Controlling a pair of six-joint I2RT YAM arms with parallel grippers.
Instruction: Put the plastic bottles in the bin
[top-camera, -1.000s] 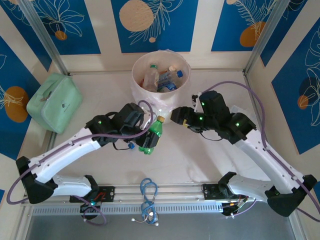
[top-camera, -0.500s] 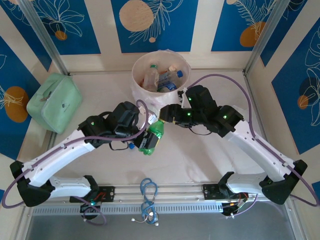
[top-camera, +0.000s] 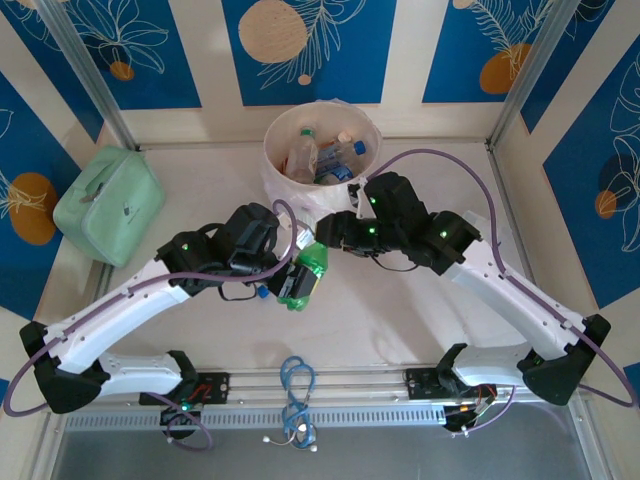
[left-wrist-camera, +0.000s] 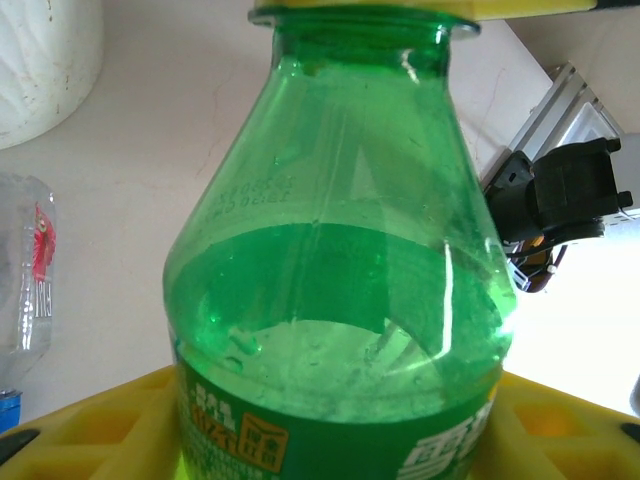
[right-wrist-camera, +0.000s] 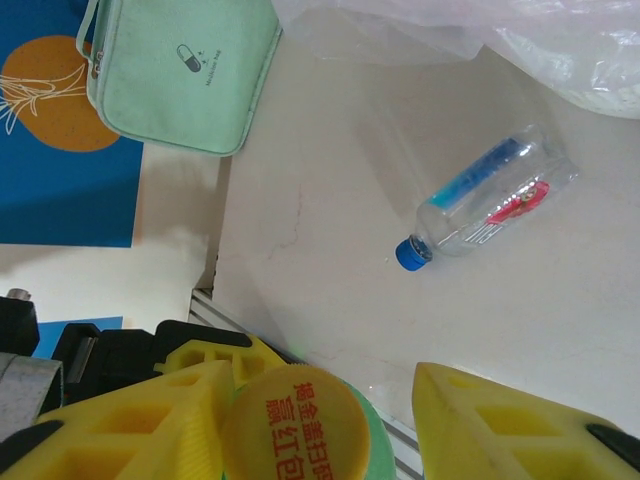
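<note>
So the bin sits mid-way along the far edge of the worktop, a few bottles already in it. The green bottle is near the middle, just in front of the bin, with the left gripper clamped on its body. The right gripper straddles its yellow cap: one finger touching, the other a gap away, so not closed. A clear bottle lies on the worktop by the liner
</note>
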